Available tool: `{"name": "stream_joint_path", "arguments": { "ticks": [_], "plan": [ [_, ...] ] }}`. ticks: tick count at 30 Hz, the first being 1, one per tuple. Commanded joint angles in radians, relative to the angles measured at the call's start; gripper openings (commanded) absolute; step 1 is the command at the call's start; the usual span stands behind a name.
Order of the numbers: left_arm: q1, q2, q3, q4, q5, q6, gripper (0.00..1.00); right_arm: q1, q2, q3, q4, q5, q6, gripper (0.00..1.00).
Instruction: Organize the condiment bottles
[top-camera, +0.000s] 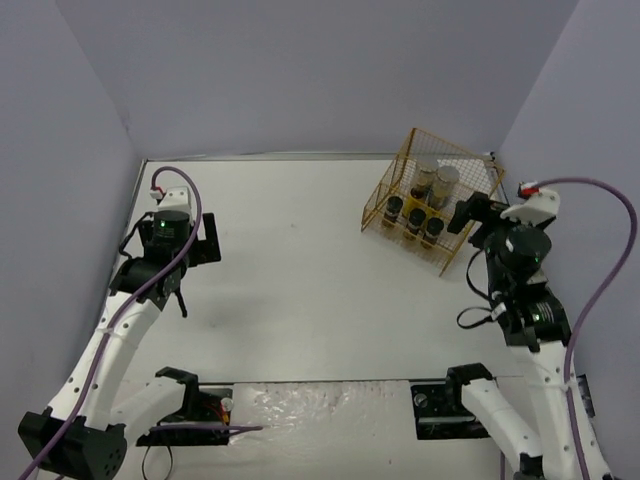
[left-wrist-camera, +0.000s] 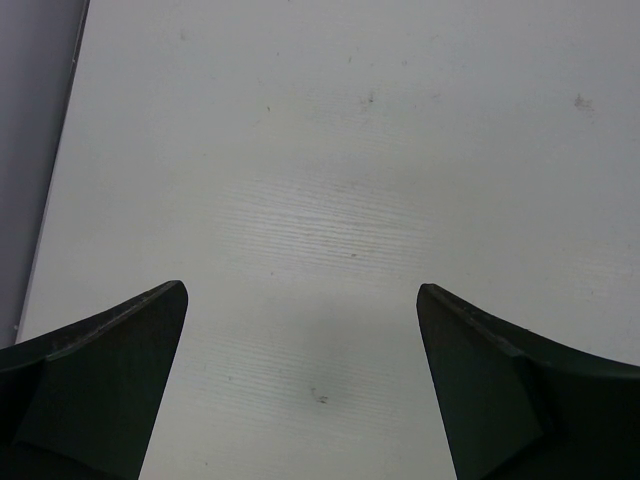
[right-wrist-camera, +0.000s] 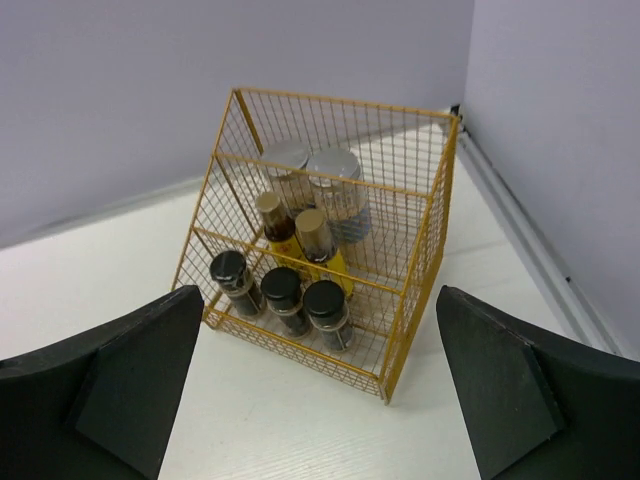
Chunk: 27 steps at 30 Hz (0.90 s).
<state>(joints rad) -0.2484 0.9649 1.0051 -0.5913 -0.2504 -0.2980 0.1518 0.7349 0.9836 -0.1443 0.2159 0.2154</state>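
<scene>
Seven condiment bottles (right-wrist-camera: 325, 303) stand inside the gold wire rack (right-wrist-camera: 425, 240), which sits in the upper right of the overhead view, close to the right wall (top-camera: 600, 120). They are sorted in three stepped rows. Two silver-lidded jars (right-wrist-camera: 335, 180) are at the back and highest, two yellow-labelled bottles (right-wrist-camera: 315, 238) with brown caps are in the middle, and three black-capped jars (right-wrist-camera: 283, 290) are in front and lowest. I judge that this order gives each kind its own shelf and leaves every cap visible from the front. The sorting looks finished, because I see no bottle on the table (top-camera: 300, 260).

Your right gripper (top-camera: 465, 214) is near the front of the rack, at its lower right in the overhead view. Its fingers are spread wide with nothing between them, and the wrist view shows a gap to the rack. Your left gripper (left-wrist-camera: 300, 300) is well apart, in the left part of the overhead view, also spread wide and empty above the white surface.

If you move the right arm, mind the rack's front corner and the right wall, as both are near. The purple cable (top-camera: 610, 215) also loops beside that arm.
</scene>
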Motion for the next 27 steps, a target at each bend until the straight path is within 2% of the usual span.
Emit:
{"name": "stream_joint_path", "arguments": {
  "ticks": [1, 6, 12, 21, 27],
  "plan": [
    [0.008, -0.010, 0.082, 0.061, 0.013, 0.017, 0.97, 0.002, -0.193, -0.024, -0.044, 0.105, -0.019, 1.00],
    [0.006, -0.018, 0.136, 0.044, 0.015, 0.016, 0.97, 0.002, -0.411, -0.038, -0.132, 0.162, -0.113, 1.00],
    [0.005, -0.012, 0.162, 0.054, 0.017, 0.022, 0.97, 0.003, -0.591, -0.117, -0.149, 0.145, -0.156, 1.00],
    [0.005, -0.036, 0.065, 0.141, 0.022, 0.029, 0.97, 0.003, -0.727, -0.230, -0.141, 0.169, -0.122, 1.00],
    [0.005, -0.068, 0.029, 0.173, 0.037, 0.030, 0.97, -0.001, -0.716, -0.233, -0.139, 0.164, -0.116, 1.00]
  ]
}}
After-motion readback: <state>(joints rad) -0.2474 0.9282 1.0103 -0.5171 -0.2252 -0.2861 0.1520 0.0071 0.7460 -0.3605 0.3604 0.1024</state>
